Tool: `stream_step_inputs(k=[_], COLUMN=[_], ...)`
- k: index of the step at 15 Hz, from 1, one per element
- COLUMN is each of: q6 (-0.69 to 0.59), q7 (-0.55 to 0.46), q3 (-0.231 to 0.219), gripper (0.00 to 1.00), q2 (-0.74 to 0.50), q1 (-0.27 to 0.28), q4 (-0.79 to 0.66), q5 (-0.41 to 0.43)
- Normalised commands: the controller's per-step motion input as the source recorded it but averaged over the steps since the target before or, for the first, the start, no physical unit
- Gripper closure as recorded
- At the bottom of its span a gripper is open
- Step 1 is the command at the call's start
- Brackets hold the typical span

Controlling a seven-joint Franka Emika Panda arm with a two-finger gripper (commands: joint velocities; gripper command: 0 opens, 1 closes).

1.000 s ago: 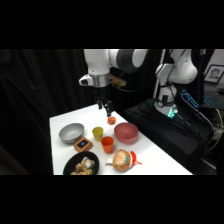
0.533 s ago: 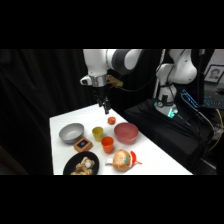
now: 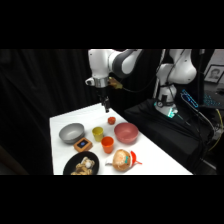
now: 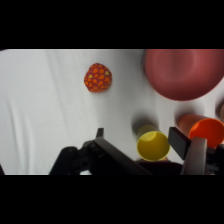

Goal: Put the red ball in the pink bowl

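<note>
while the gripper (image 3: 106, 107) hangs above the far part of the white table (image 3: 62, 122) with nothing between its fingers, the wrist view shows the two fingers (image 4: 189, 145) standing apart with a clear gap, so it is open and empty. the red ball (image 4: 97, 77) lies on bare table ahead of the fingers and off to one side of the gap, not yet between them; from the side it sits below and a little nearer the camera than the gripper, well clear of contact. its surface looks patterned with small orange cells rather than plain. the pink bowl (image 3: 126, 132) stands just beside the ball, on the side toward the arm's base, and it is empty as far as can be seen. a yellow cup (image 4: 153, 143) and an orange cup (image 4: 207, 131) stand close under the gripper in the wrist view, and the side view shows a grey bowl (image 3: 71, 132) and a black plate (image 3: 82, 165) of food farther off. the step in hand looks like the approach to the grasp. to do it well, the gripper should shift sideways until the ball is centred in the gap before descending, keep the fingers wide on the way down so neither tip nudges the ball and sets it rolling, stay off the cups, and close low around the ball's middle.
</note>
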Motion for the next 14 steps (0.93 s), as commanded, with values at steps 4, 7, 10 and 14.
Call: stream_step_inputs(k=[4,7,10,14], q6=[0.29,0.35,0.44,0.40], q7=[0.14,0.16,0.26,0.28], q3=[-0.041,-0.038,-0.040,-0.057], gripper=[0.00,0.00,0.00,0.00], q2=[-0.26,-0.24,-0.20,-0.06], q1=[-0.054,-0.051,-0.053,-0.068], q4=[-0.39,-0.40,-0.35,-0.23], q5=[-0.008,-0.043,-0.143,-0.198])
